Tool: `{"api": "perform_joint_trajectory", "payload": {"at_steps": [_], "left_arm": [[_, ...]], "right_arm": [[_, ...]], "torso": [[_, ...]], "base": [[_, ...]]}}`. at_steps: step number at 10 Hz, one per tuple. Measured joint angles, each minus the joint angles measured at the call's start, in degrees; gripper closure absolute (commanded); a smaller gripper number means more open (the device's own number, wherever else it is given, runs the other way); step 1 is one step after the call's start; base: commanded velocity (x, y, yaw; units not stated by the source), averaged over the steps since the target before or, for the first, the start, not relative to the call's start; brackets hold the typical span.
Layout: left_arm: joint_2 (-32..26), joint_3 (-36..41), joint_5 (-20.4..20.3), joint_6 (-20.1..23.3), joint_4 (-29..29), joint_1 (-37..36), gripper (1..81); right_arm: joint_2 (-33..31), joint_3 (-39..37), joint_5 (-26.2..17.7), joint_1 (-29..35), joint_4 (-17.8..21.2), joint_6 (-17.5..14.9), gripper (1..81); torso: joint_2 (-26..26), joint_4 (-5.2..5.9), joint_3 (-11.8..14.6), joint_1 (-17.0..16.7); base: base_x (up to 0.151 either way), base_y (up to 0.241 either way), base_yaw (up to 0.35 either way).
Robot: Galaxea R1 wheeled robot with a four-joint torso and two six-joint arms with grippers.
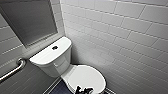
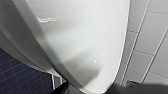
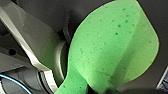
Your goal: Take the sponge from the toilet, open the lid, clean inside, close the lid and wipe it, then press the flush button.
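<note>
White-tiled wall behind toilet [image 1: 56, 65], lid [image 1: 86, 76] down. Sponge [image 3: 110, 50] is pinched, folded, in right tool [image 3: 97, 87], held clear of the bowl. Left tool [image 1: 83, 90] is spread at the lid's front rim, likely placed for lifting.

White tile wall [image 1: 120, 37]: glossy, brick-laid, runs right of & beyond the left gripper [image 1: 84, 90] jaws. Grey panel [image 1: 30, 20] w/ pale frame, far ahead-left of jaws, up high. Metal grab bar [image 1: 13, 70] under it, well left of jaws. Dark blue tiled floor [image 1: 60, 89] just left of jaws, lower down.
</note>
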Motion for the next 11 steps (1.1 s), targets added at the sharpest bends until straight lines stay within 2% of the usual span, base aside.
{"api": "perform_joint_trajectory", "payload": {"at_steps": [2,4,7,11], "left_arm": [[-2.10,3.17,-0.44,-0.22,-0.02,0.02,1.0],[-4.16,5.68,-0.63,-0.41,-0.02,0.68,1.0],[-6.34,8.41,-3.22,-2.49,-0.02,1.11,1.0],[-9.89,8.41,-10.06,-12.37,-0.02,1.16,1.0]], "right_arm": [[0.00,0.00,-0.61,-0.09,-0.06,0.00,81.1],[-0.01,0.00,-1.90,-1.21,-0.23,0.00,81.1],[-0.01,0.00,-2.23,-1.49,-0.33,0.01,81.1],[-0.01,0.05,-2.17,-1.49,-0.33,0.00,81.1]], "torso": [[0.02,0.00,1.23,0.02],[0.00,0.00,4.79,0.02],[-0.02,-0.02,6.06,0.00],[-0.02,-0.02,6.01,0.00]], "base": [[0.000,0.000,0.000],[0.000,0.000,0.000],[0.000,0.000,0.000],[0.000,0.000,0.000]]}}
